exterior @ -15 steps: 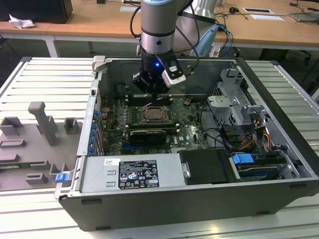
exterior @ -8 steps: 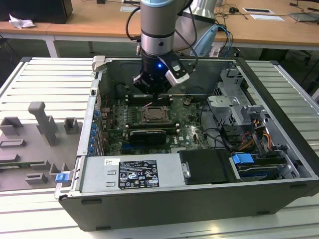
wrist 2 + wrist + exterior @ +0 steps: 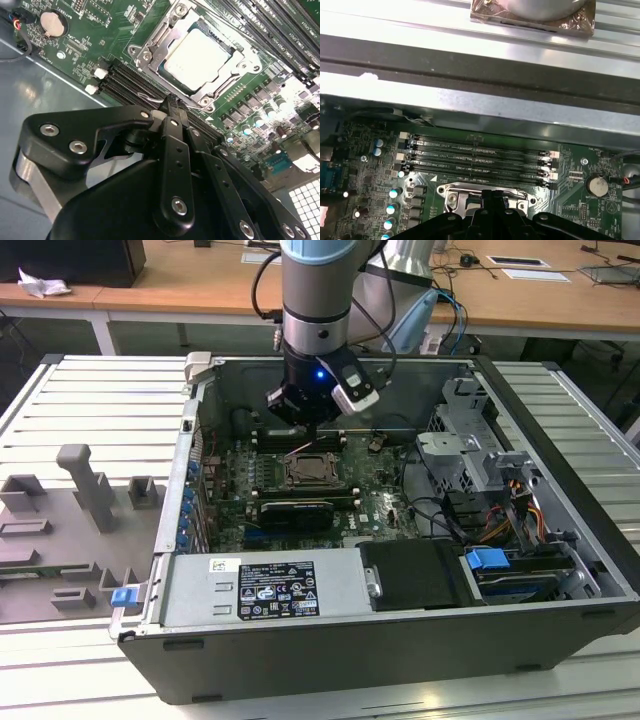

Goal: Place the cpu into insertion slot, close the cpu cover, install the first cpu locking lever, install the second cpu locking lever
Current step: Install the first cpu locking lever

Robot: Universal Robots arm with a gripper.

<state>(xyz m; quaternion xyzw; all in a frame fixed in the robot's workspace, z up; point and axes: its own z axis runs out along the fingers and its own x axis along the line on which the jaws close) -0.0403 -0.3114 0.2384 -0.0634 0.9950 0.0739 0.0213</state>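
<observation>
"Was the cpu (image 3: 197,55) in?"

"Yes. It lay flat in the insertion slot (image 3: 309,469), and the cpu cover (image 3: 160,37) looked shut down around it (so I think 2 steps were done)."

"And the pincer (image 3: 171,105)?"

"Its tips were pressed together, with nothing in them that I could see. It was at the slot's edge, by a thin wire lever (image 3: 150,96). I think the 2 levers were not locked yet."
</observation>
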